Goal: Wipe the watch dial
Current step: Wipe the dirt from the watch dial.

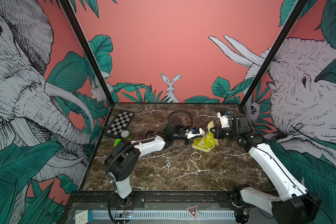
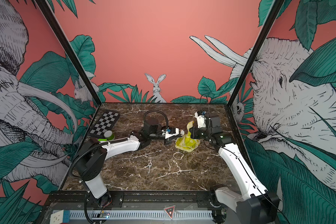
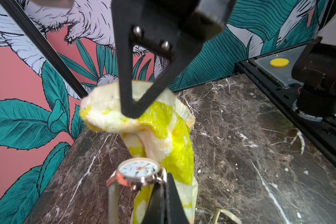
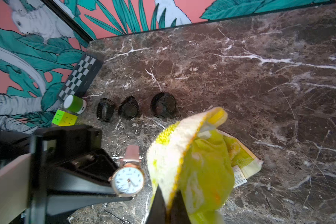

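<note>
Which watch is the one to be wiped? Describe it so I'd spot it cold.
Near the middle of the brown marble table, beside a raised yellow cloth, the watch is clamped in the left gripper. Unlike the three black watches lying in a row, it has a white dial, rose-gold case and pink strap.

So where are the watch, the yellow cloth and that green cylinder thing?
watch (image 4: 128, 180), right wrist view, on its white dial.
yellow cloth (image 4: 206, 168), right wrist view, on its hanging fold.
green cylinder (image 4: 79, 104), right wrist view, on its green side.
</note>
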